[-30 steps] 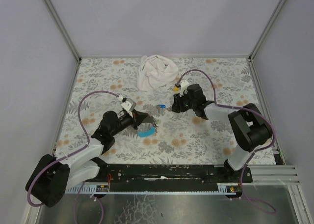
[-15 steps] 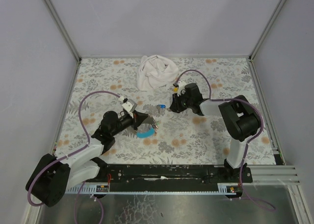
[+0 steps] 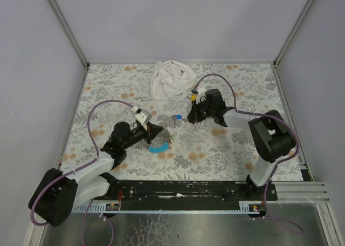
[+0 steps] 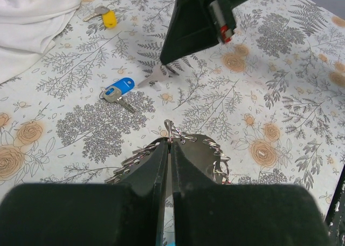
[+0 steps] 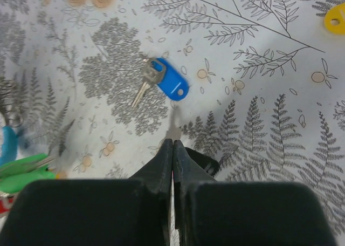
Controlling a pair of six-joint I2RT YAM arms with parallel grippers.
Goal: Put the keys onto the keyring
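A blue-capped key [image 3: 176,117] [image 4: 117,89] [image 5: 167,82] lies flat on the floral table cover. My right gripper [image 3: 190,118] [image 5: 172,141] hangs just short of it, shut, with a black-capped key between its fingers; in the left wrist view it shows as a dark wedge [image 4: 168,68]. My left gripper [image 3: 164,138] [image 4: 168,141] is shut on the keyring [image 4: 168,127], whose thin wire pokes out at the fingertips with small rings hanging on both sides. The blue strap [image 3: 159,147] [image 5: 6,143] curls under it. Green keys [image 5: 24,173] lie blurred at the edge of the right wrist view.
A crumpled white cloth [image 3: 171,79] [image 4: 32,19] lies at the back of the table. A yellow-capped key [image 3: 192,98] [image 4: 109,18] [image 5: 335,16] rests next to it. Grey walls and metal posts enclose the table on three sides.
My right gripper's jaws have gone from part open to shut, with a black-capped key caught, while shifting slightly beside the blue-capped key. The blue-capped key stays on the table. The left arm holds still.
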